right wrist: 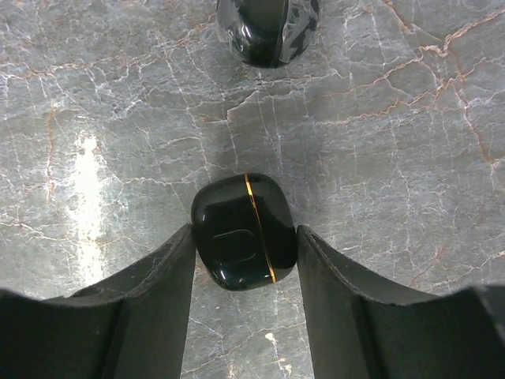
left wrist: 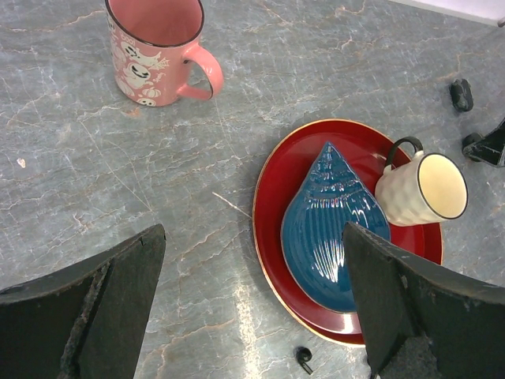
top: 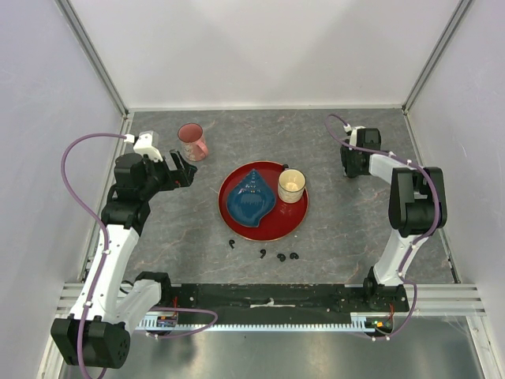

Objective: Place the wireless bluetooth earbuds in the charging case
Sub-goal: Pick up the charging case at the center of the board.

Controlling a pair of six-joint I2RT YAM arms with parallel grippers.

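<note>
From above, the left claw (top: 183, 170) hovers spread and empty near the desk's (top: 331, 237) left edge, beside a pink mug (top: 192, 142). The right claw (top: 349, 167) reaches down near the far right corner. Four earbuds (top: 261, 253) lie in a loose row along the near edge, just in front of a red plate (top: 296, 225). They are too small here to tell which way each points. The plate carries a blue shell dish (top: 251, 204) and a cream cup (top: 291, 185). The left wrist view shows the claw's fingers (left wrist: 118, 292) wide apart above the bare desk, with one curled earbud (left wrist: 304, 359) just off the plate's near rim. In the right wrist view the claw (right wrist: 245, 233) pinches the charging case (right wrist: 237, 237), one finger touching each side. The case rests on the desk, its long axis and gold seam running away from the wrist. A second black case (right wrist: 267, 31) lies apart, just beyond it.
</note>
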